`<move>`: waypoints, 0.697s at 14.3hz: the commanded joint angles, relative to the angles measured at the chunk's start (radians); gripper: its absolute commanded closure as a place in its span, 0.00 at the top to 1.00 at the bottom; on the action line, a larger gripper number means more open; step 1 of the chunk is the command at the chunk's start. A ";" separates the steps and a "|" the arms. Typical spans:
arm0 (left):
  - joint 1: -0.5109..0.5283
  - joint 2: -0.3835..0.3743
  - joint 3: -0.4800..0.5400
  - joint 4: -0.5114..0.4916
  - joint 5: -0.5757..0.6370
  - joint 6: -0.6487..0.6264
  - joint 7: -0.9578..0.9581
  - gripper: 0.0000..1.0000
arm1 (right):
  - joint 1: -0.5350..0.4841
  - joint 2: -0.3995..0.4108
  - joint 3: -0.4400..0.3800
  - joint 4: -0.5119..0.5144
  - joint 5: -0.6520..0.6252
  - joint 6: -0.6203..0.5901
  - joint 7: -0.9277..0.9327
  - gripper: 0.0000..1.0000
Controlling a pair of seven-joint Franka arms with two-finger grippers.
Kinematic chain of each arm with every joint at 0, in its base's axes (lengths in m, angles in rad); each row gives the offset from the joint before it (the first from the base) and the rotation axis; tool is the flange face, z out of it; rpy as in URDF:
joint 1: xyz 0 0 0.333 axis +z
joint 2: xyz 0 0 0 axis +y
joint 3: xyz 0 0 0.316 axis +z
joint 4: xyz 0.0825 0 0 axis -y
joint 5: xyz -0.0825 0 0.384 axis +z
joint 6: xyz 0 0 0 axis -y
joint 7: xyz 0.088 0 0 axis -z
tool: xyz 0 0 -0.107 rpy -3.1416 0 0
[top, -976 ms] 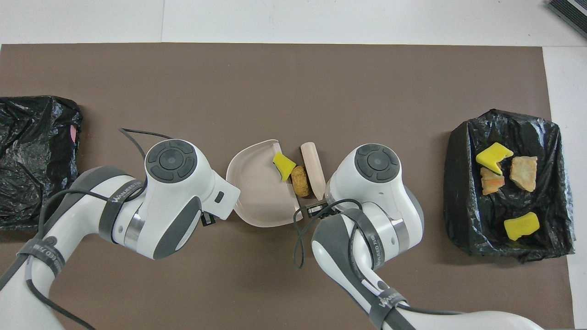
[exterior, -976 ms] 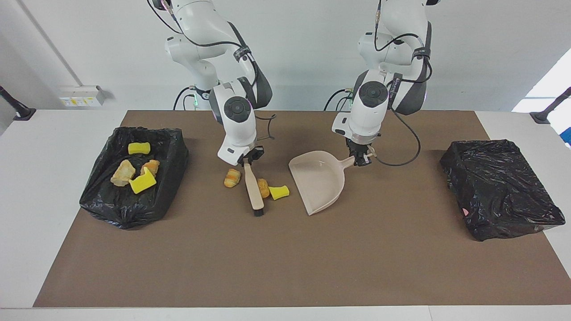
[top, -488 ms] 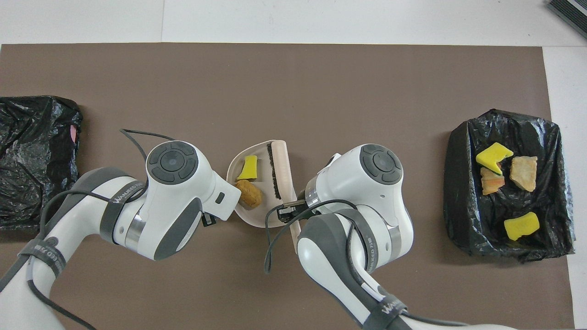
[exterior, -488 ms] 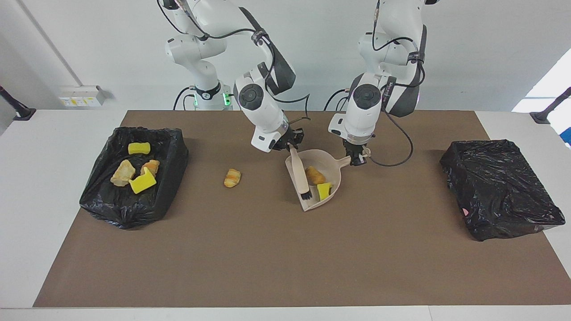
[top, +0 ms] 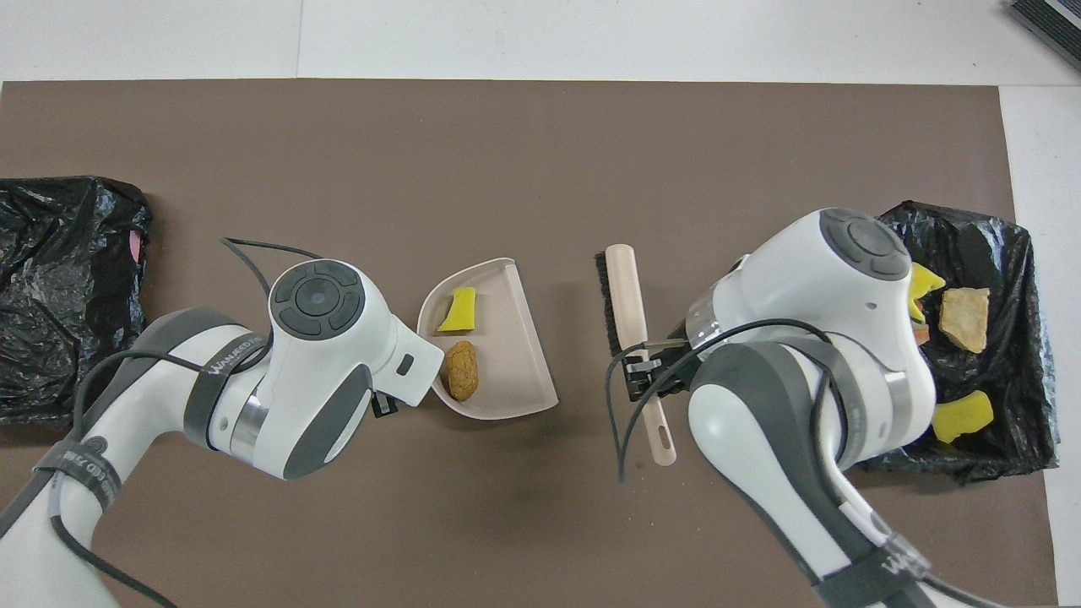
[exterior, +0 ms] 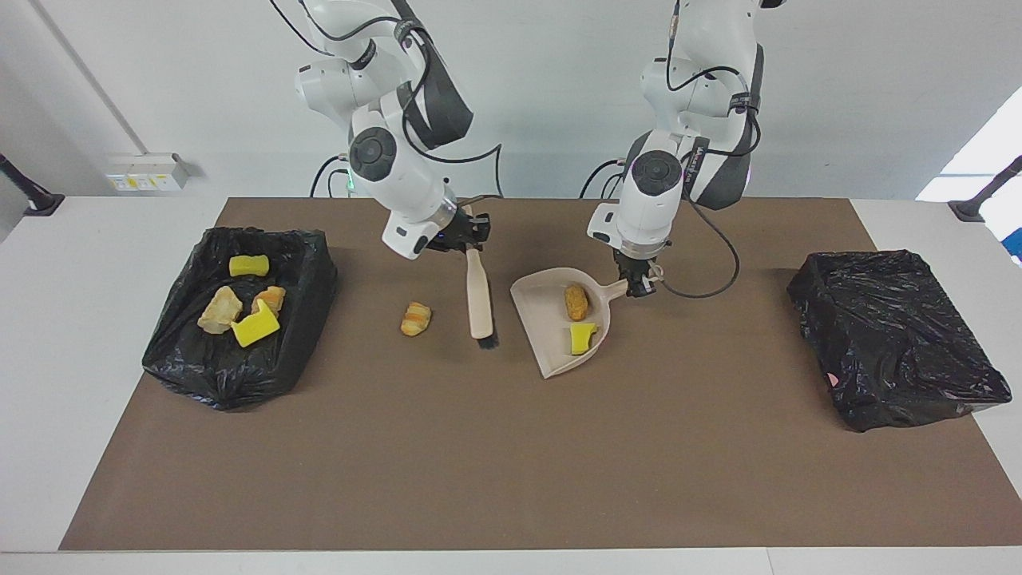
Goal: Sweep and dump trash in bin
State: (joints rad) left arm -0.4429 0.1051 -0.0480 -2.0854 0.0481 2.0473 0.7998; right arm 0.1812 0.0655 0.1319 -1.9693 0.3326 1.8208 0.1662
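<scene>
Setting: robotics laboratory, test bench. Evidence: two white robot arms (exterior: 399, 152) mounted side by side at one edge of a white table (exterior: 88, 239); brown mat (exterior: 511, 463) laid over the work area; plain white wall; wall socket strip (exterior: 148, 172) with yellow labels; black camera or lamp mounts (exterior: 32, 196) clamped at the table's corners; loose cables (exterior: 711, 271) trailing from the arms; bins lined with black plastic bags (exterior: 894, 335) at each end as staged props.
</scene>
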 commanded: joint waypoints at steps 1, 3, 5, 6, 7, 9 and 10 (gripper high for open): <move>-0.010 -0.033 0.005 -0.038 0.015 0.024 -0.013 0.00 | -0.042 -0.029 0.012 -0.040 -0.122 -0.001 0.113 0.00; -0.010 -0.033 0.007 -0.038 0.015 0.024 -0.013 0.00 | -0.058 -0.067 0.012 -0.107 -0.176 0.006 0.133 0.00; -0.010 -0.032 0.007 -0.039 0.015 0.024 -0.014 0.00 | -0.098 -0.136 0.014 -0.225 -0.185 0.047 0.127 0.00; -0.010 -0.031 0.007 -0.039 0.015 0.024 -0.014 0.00 | -0.112 -0.171 0.014 -0.282 -0.187 0.061 0.119 0.00; -0.010 -0.033 0.005 -0.039 0.015 0.024 -0.014 0.00 | -0.124 -0.206 0.015 -0.339 -0.185 0.086 0.118 0.00; -0.008 -0.032 0.007 -0.039 0.015 0.025 -0.014 0.00 | -0.120 -0.221 0.018 -0.436 -0.187 0.203 0.111 0.00; -0.008 -0.031 0.007 -0.039 0.015 0.025 -0.014 0.00 | -0.112 -0.201 0.020 -0.445 -0.187 0.244 0.110 0.00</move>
State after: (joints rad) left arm -0.4429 0.1048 -0.0479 -2.0864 0.0481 2.0481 0.7991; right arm 0.0728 -0.1016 0.1331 -2.3256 0.1627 1.9688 0.2802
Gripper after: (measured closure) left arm 0.674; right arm 0.744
